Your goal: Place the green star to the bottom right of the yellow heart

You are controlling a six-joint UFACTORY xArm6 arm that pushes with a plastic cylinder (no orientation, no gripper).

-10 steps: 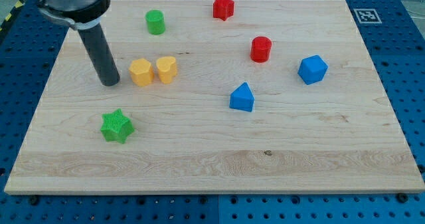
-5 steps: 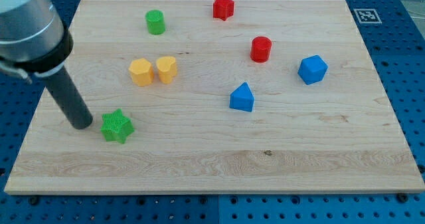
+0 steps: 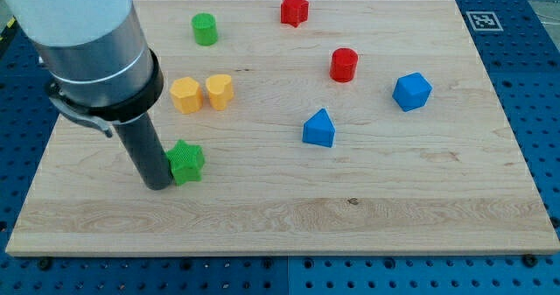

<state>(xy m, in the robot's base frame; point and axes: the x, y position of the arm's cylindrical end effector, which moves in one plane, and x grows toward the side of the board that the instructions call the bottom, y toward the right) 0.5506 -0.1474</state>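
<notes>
Against the green star's (image 3: 186, 162) left side sits my tip (image 3: 158, 186), touching it; no claw exists on this rod. Up and right of the star stands the yellow heart (image 3: 219, 92), apart, on the surface (image 3: 394, 199).

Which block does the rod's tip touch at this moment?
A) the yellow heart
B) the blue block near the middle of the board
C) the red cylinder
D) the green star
D: my tip presses against the view's left side of the green star, while the yellow heart sits apart, higher up and toward the view's right.
</notes>
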